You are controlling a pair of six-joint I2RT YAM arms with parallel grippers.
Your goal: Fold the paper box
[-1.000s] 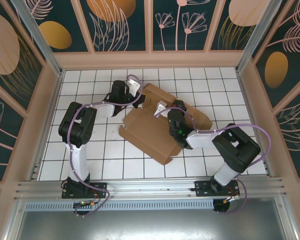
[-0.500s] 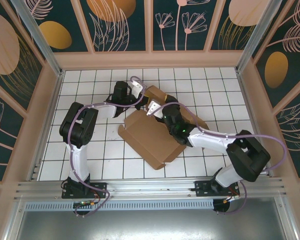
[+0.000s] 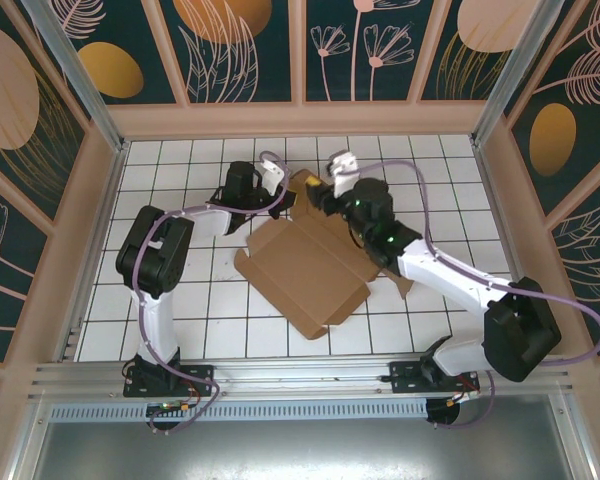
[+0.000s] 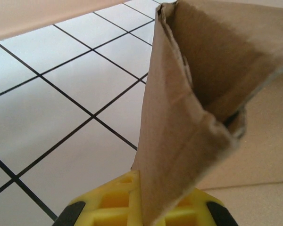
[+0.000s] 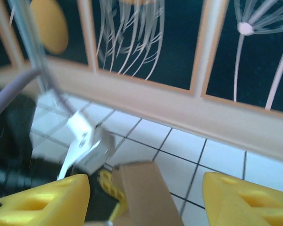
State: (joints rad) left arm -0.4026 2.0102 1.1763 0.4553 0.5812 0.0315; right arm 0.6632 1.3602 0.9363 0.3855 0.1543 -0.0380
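Left claw (image 4: 148,203) clenches an upright flap of the paper box (image 3: 300,265); right claw (image 5: 144,193) stands released, with nothing between its fingers. White tiled surface (image 3: 180,300), dark floral walls (image 3: 250,50).

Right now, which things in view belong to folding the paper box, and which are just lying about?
Part of the job:
- paper box
- left gripper, jaws shut on a box flap
- right gripper, jaws open with nothing between them

Just there:
- white tiled table
- patterned walls
- metal rail at the near edge
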